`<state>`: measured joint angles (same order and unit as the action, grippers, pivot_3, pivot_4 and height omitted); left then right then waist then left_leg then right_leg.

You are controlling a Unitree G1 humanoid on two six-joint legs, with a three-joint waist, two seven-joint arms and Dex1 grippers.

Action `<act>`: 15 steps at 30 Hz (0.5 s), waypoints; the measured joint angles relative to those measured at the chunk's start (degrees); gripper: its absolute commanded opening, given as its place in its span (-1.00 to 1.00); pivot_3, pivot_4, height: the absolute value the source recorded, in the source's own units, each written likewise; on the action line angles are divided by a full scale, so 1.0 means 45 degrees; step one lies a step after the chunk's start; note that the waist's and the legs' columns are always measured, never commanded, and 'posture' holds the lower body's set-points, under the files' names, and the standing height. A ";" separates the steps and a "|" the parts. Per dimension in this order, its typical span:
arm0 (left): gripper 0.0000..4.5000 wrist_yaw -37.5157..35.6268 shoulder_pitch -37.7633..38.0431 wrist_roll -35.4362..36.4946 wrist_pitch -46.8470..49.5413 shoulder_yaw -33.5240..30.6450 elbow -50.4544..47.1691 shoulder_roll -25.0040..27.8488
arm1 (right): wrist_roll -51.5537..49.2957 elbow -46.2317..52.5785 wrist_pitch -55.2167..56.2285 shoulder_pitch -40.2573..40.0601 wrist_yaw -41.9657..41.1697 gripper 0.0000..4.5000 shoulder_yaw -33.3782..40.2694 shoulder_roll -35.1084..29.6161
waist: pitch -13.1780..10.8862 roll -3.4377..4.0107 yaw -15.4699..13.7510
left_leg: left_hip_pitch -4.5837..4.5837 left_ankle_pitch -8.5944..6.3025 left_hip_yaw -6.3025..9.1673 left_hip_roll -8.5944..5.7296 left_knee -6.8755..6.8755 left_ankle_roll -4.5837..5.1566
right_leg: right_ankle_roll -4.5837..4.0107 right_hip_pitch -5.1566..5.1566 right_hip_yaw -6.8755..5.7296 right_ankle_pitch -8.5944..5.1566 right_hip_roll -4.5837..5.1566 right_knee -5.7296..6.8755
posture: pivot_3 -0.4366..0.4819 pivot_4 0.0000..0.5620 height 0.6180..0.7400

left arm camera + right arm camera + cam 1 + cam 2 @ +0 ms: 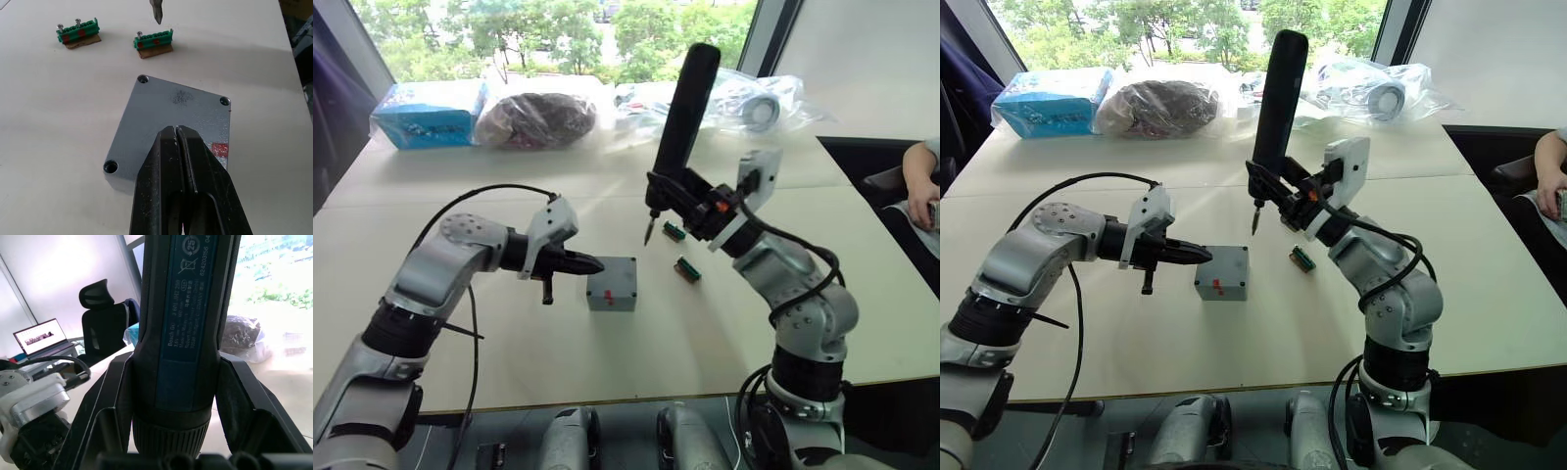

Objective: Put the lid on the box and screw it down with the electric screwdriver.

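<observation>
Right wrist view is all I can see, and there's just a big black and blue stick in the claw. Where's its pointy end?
Observer: The electric screwdriver stands nearly upright, its bit hanging in the air just beyond the box.
Operator: Is the lid on?
Observer: Yes, the lid sits on the box.
Operator: What's the other claw doing?
Observer: The left claw is shut, its tip over the lid.

The grey lid (pixel 171 127) sits flat atop the box (pixel 612 285), mid-table toward the front edge. The black-and-blue electric screwdriver (pixel 679 127) stands near-upright above the table, bit (pixel 647 233) down.
</observation>
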<state>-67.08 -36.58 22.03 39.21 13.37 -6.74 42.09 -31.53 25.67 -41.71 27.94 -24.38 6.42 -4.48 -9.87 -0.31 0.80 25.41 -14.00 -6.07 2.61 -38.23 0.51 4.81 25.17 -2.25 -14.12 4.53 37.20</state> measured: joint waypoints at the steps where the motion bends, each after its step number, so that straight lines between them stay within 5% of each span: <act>1: -1.00 0.0005 0.0001 -0.0039 -0.0011 0.0036 0.0026 -0.0011 | 0.0073 0.0000 0.0190 -0.0056 -0.0001 -0.18 -0.0191 -0.0006 | 0.0000 0.0000 0.0000 | 0.0000 0.0000 0.0001 0.0000 0.0000 0.0000 | 0.0000 0.0000 0.0000 0.0000 0.0000 0.0000 | -0.05 -0.47 1.00; 15: -1.00 0.0340 0.0045 -0.1217 -0.1082 0.0491 0.0465 -0.0486 | 0.1968 -0.1159 0.3116 -0.1283 -0.0113 -0.18 -0.2154 -0.0469 | 0.0004 -0.0006 -0.0009 | -0.0009 0.0000 0.0003 -0.0001 -0.0001 0.0000 | 0.0000 -0.0011 -0.0002 0.0000 0.0000 0.0000 | -0.05 -0.47 1.00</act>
<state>-65.55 -36.38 16.55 34.34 15.58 -4.65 39.91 -22.67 20.45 -27.69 22.17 -24.89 -3.28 -6.58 -9.85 -0.34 0.76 25.37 -14.00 -6.06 2.60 -38.24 0.51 4.81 25.12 -2.26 -14.12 4.53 37.20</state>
